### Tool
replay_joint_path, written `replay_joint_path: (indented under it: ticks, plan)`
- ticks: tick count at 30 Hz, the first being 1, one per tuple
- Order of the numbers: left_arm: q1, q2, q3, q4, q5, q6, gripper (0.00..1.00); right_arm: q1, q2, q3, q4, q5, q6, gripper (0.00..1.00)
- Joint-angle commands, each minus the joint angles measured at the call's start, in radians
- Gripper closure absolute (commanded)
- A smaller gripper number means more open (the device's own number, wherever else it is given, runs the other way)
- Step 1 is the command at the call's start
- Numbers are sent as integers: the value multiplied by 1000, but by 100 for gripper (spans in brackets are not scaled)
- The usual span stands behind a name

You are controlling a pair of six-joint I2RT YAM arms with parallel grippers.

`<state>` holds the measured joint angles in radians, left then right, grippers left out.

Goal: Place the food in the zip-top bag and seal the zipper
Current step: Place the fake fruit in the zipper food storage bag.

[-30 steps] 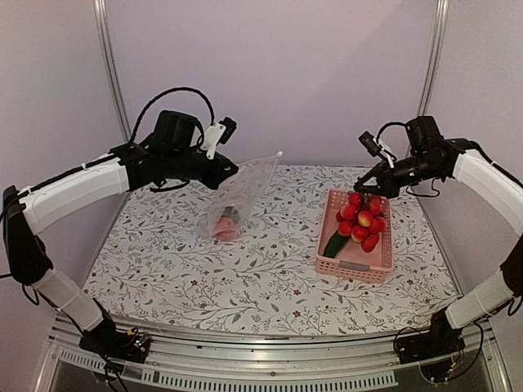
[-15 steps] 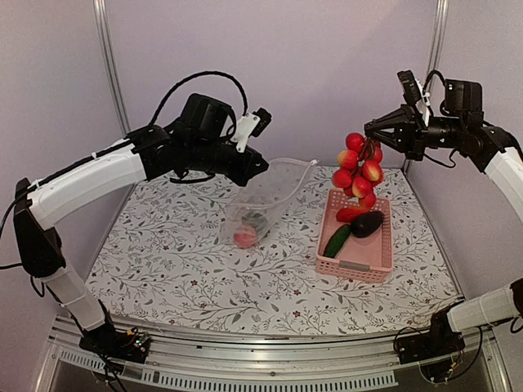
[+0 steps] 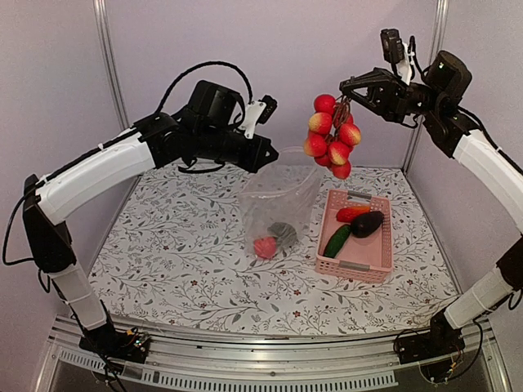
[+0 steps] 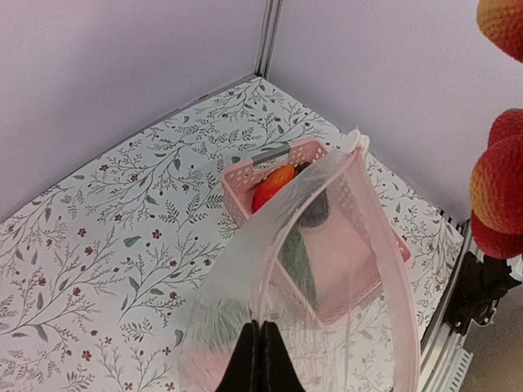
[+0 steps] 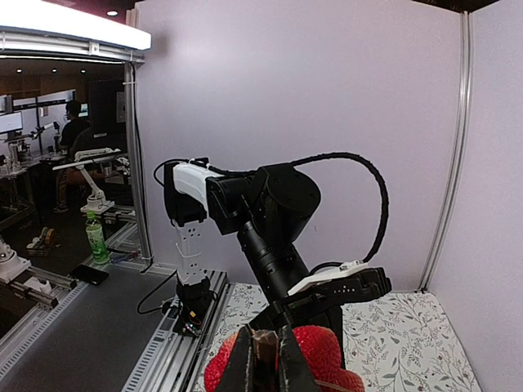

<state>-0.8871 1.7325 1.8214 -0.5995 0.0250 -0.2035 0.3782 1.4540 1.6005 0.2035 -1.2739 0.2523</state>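
My left gripper [image 3: 270,154] is shut on the rim of the clear zip-top bag [image 3: 279,200] and holds it up with its mouth open; the same grip shows in the left wrist view [image 4: 259,353]. A red ball [image 3: 264,247] and a dark green round item [image 3: 283,233] lie in the bag's bottom. My right gripper [image 3: 346,88] is shut on the stem of the red-yellow fruit cluster [image 3: 331,135], which hangs beside the bag's mouth; it also shows in the right wrist view [image 5: 264,359]. The cucumber [image 3: 336,241], eggplant [image 3: 367,223] and pepper [image 3: 351,213] lie in the pink basket [image 3: 353,265].
The basket stands right of the bag on the flowered tablecloth [image 3: 163,253]. Lilac walls with metal posts [image 3: 110,65] close in the back and sides. The metal rail [image 3: 245,359] runs along the near edge.
My right gripper has lifted the fruit cluster out of the basket and carried it left, toward the bag. My left gripper has raised the bag and moved it right, toward the basket.
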Motion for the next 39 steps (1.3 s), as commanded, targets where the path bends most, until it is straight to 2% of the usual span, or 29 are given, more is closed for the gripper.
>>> replay_joint_path:
  ticks: [1, 4, 10, 22, 35, 39]
  plan:
    - [-6, 32, 30, 15, 41, -54, 100, 39, 51, 39, 240, -19, 205, 100]
    - [-6, 41, 21, 40, 56, -110, 100, 60, 84, 42, 306, 12, 281, 100]
    - [-6, 12, -62, 164, 104, -235, 100, 93, 134, 42, 315, 61, 295, 100]
    - [-5, -22, -119, 222, 115, -286, 100, 139, 246, 40, 352, 82, 285, 100]
    - [10, -69, -174, 257, 105, -298, 100, 138, 178, -158, 293, 157, 113, 100]
    - [14, -78, -187, 260, 95, -298, 100, 138, 141, -193, 226, 205, 61, 100]
